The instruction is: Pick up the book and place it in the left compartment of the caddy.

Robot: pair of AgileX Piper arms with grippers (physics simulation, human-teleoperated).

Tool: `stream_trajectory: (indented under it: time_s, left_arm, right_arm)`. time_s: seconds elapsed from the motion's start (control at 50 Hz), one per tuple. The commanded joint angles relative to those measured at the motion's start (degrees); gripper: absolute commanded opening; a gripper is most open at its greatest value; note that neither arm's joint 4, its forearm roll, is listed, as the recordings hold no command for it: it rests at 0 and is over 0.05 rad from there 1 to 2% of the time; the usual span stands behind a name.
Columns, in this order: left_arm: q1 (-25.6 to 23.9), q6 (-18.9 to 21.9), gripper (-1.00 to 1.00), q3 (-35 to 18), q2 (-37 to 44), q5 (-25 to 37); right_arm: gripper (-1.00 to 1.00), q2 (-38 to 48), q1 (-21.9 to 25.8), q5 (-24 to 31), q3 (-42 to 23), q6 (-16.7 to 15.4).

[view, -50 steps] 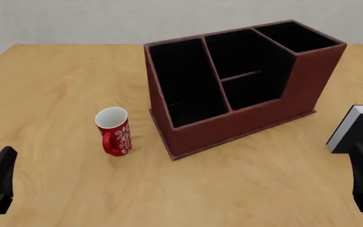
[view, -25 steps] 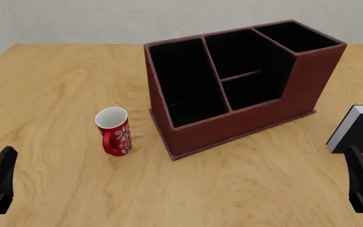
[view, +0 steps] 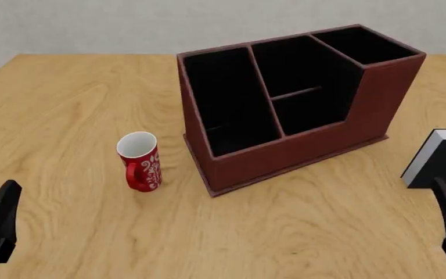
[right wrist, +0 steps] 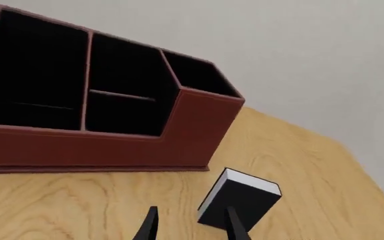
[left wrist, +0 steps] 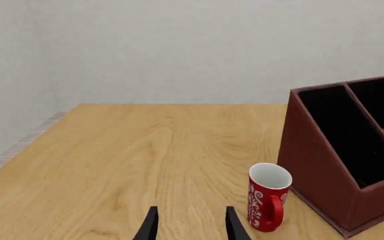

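Mug [view: 141, 161] shows white swirls, no lettering.

I see a worktop [view: 68, 104] of pale, smooth wood grain. The caddy [view: 301, 154] looks like matt red-brown leather with a dull black lining. The mug [view: 140, 161] reads as glossy red ceramic, white inside. The book [view: 440, 160] has a matt black cover.

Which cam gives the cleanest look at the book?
Right wrist view: the book stands whole on the table just beyond the gripper fingers. Front view clips it at the frame's right edge. Left wrist view doesn't show it.
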Motion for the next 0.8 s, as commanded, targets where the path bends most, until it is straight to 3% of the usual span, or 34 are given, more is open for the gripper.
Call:
stream_trajectory:
  time_s: [0.02, 0.06, 0.12, 0.16, 0.2, 0.32, 0.38, 0.4, 0.44, 0.46, 0.7, 0.72, 0.76, 0.78, 0.8]
  left_arm:
    - [0.0, 0.0, 1.0, 0.0, 0.0, 0.0]
    - [0.0, 0.0, 1.0, 0.0, 0.0, 0.0]
    - [0.0, 0.0, 1.0, 0.0, 0.0, 0.0]
    - [0.0, 0.0, 1.0, 0.0, 0.0, 0.0]
    - [0.0, 0.0, 1.0, 0.0, 0.0, 0.0]
    - [0.0, 0.0, 1.0, 0.0, 0.0, 0.0]
    - [0.0, 0.0, 1.0, 0.0, 0.0, 0.0]
    - [0.0, 0.0, 1.0, 0.0, 0.0, 0.0]
    - [0.0, 0.0, 1.0, 0.0, 0.0, 0.0]
    - [0.0, 0.0, 1.0, 0.0, 0.0, 0.0]
    - [0.0, 0.0, 1.0, 0.0, 0.0, 0.0]
    - [0.0, 0.0, 1.0, 0.0, 0.0, 0.0]
    - [0.0, 0.0, 1.0, 0.0, 0.0, 0.0]
    - [0.0, 0.0, 1.0, 0.0, 0.0, 0.0]
    - [0.0, 0.0, 1.0, 0.0, 0.0, 0.0]
  right_arm:
    - [1.0, 3.5, -1.3, 6.4, -4.9, -9.3]
    - [1.0, 4.4, -2.2, 6.8, -5.1, -12.7]
    - [1.0, 5.2, -1.2, 10.2, -8.9, -10.8]
    - [1.0, 5.7, -2.5, 10.4, -9.4, -15.0]
    - [1.0, 6.4, -2.5, 11.1, -10.3, -14.9]
    - [1.0, 8.2, -3.9, 14.5, -13.7, -20.6]
    - [1.0, 8.8, -4.0, 15.8, -15.4, -21.7]
    - [1.0, 8.9, -4.4, 16.8, -16.1, -24.6]
    - [1.0, 9.3, -4.5, 17.3, -16.9, -24.8]
    - [1.0, 9.3, -5.0, 17.8, -16.9, -28.1]
    - [1.0, 12.3, -6.9, 20.9, -18.6, -36.6]
    - [1.0, 12.4, -7.3, 21.6, -18.3, -38.8]
    - [1.0, 12.7, -7.3, 21.7, -18.8, -39.0]
    - [1.0, 13.2, -8.4, 21.3, -18.3, -41.7]
    - [1.0, 14.3, -8.7, 21.4, -19.0, -41.6]
